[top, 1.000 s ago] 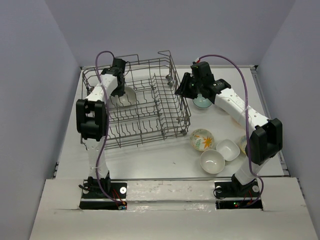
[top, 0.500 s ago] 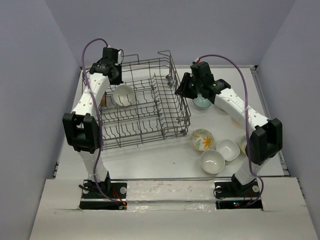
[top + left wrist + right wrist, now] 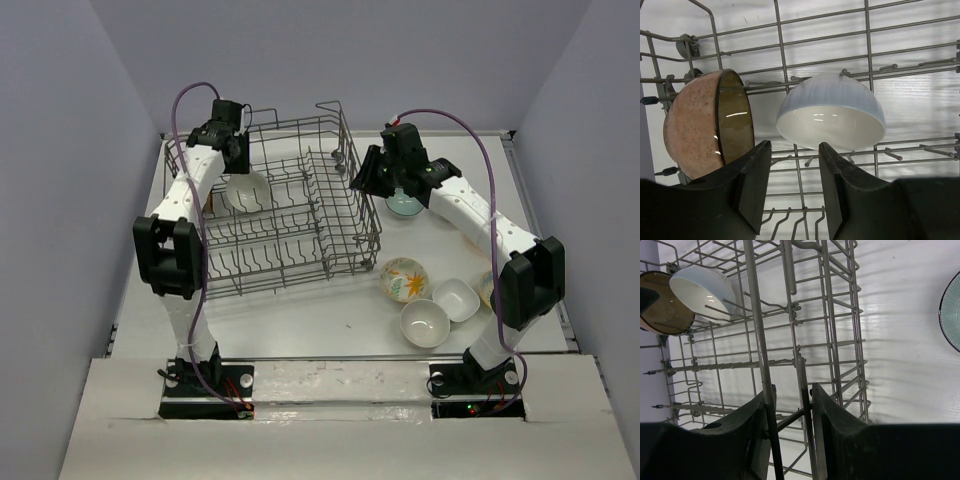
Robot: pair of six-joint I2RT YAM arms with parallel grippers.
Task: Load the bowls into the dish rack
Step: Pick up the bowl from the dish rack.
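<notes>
Left wrist: speckled brown bowl [image 3: 695, 125] and white bowl [image 3: 830, 115] stood on edge in the dish rack [image 3: 360, 225]. Jaws apart, the left gripper [image 3: 793, 150] gaped empty; the right gripper [image 3: 792, 390] straddled rack wire, grip unclear.

Two white robot arms with black parts

The left arm [image 3: 190, 200] and the right arm [image 3: 470, 215] are white tubes with big black blocks at the joints. A thin purple cable [image 3: 466, 124] loops along each arm. Each arm stands on a flat black base [image 3: 205, 385] with tiny lights. The fingers [image 3: 752, 185] are black, smooth and dull.
</notes>
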